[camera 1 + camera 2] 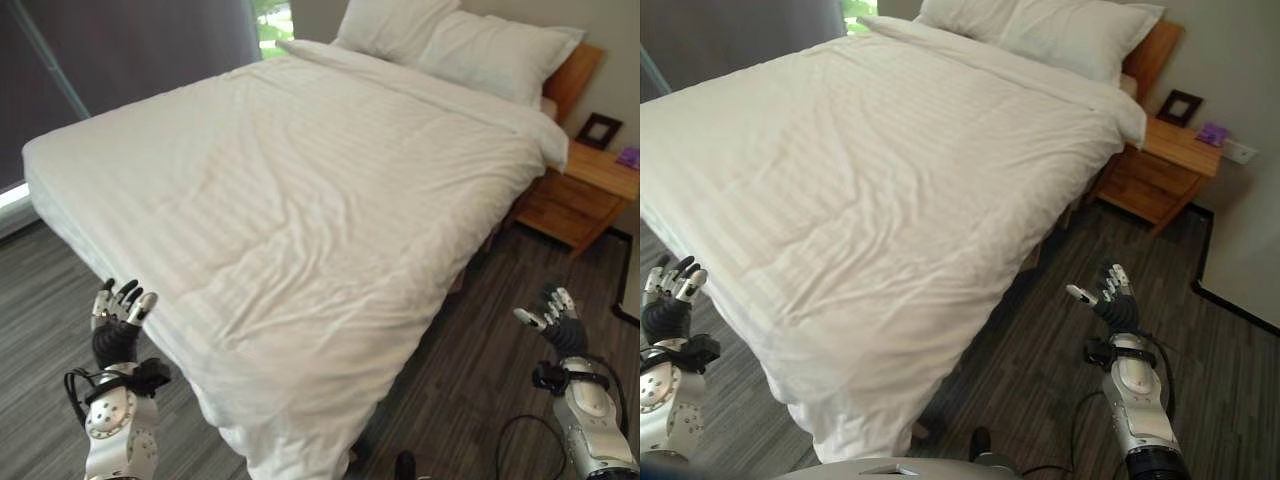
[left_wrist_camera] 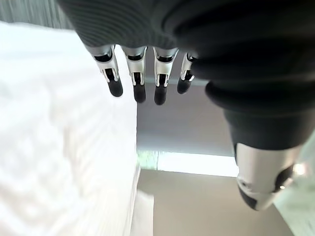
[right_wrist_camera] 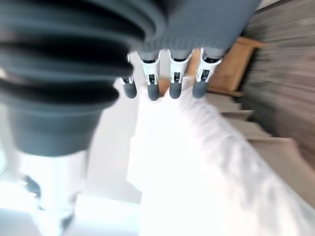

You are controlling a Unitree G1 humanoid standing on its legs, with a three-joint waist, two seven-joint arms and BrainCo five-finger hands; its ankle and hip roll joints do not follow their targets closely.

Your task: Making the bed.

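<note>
The left hand (image 1: pixel 118 318) is raised with its fingers straight and spread, holding nothing, its fingertips just short of the near edge of the white duvet (image 1: pixel 300 190) and not touching it. The right hand (image 1: pixel 556 318) is likewise released, fingers extended and thumb out, empty, hovering over the wood floor (image 1: pixel 480 350) well apart from the bed's side. Between the two hands the duvet's foot corner hangs toward the floor, lightly wrinkled, while farther out it lies spread flat across the bed. Beyond it, at the far end, sit two white pillows (image 1: pixel 460 40) against the wooden headboard (image 1: pixel 575 75), with a wooden nightstand (image 1: pixel 580 195) ahead of the right hand carrying a small dark frame (image 1: pixel 599 130).
</note>
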